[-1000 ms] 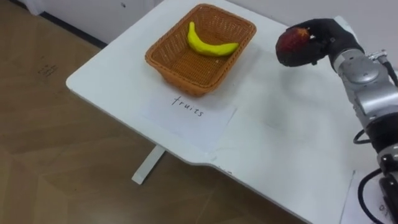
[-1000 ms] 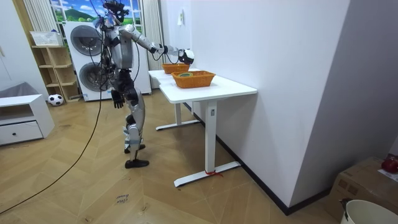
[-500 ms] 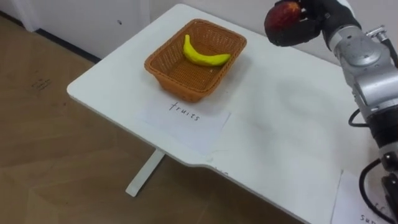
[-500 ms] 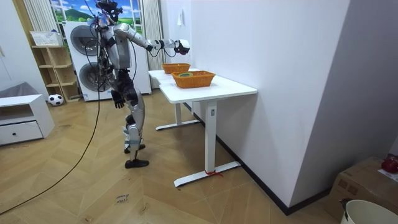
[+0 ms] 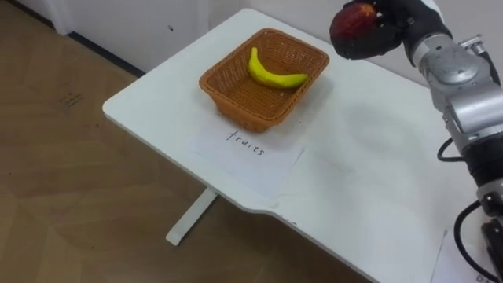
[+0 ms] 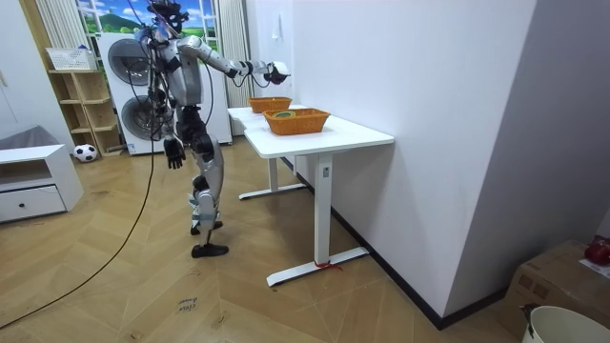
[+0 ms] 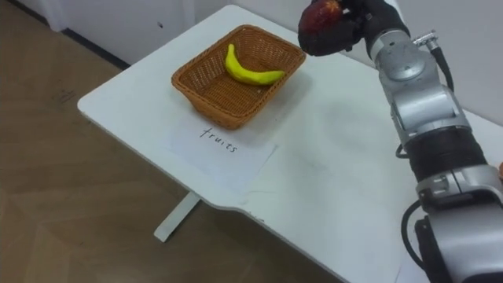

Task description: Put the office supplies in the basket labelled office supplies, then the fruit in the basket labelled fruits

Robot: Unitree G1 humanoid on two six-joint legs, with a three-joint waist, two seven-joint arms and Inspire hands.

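Over the table (image 5: 369, 181) the right hand (image 5: 402, 23) curls fingers (image 5: 368, 47) round a red fruit (image 5: 354, 19).

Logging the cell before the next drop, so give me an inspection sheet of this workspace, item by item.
Surface: white rectangular table, top level.
Job's things: yellow banana lying in the orange-brown woven wicker basket; round red fruit held in the air beyond that basket; second woven basket further along the table.
Clutter: white paper label flat in front of the basket with the banana.
Robot hands: right robot hand closed round the red fruit; left robot hand hangs at the robot's side.
Cables: nothing seen on the table.
Surroundings: wooden floor, white washing machine, black-and-white ball.
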